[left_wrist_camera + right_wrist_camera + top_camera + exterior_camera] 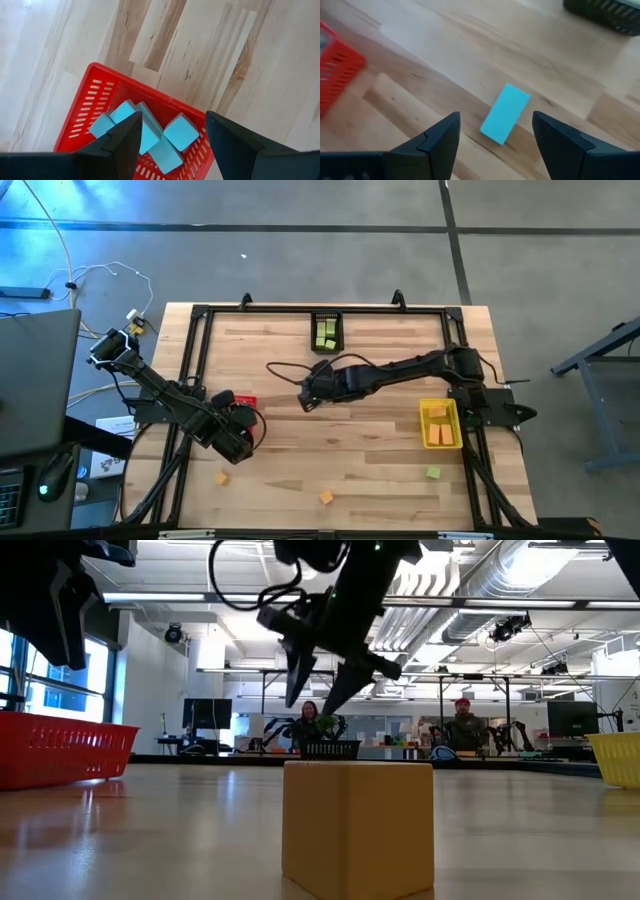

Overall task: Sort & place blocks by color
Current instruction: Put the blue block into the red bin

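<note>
Four cameras cover one wooden table from above, from table level and from both wrists.

The high view looks straight down on everything. The low view sits on the tabletop just behind an orange block, facing the room. Each wrist view looks down close; both catch the red bin.

Blocks: teal bar flat on the wood, teal cubes binned.
</note>
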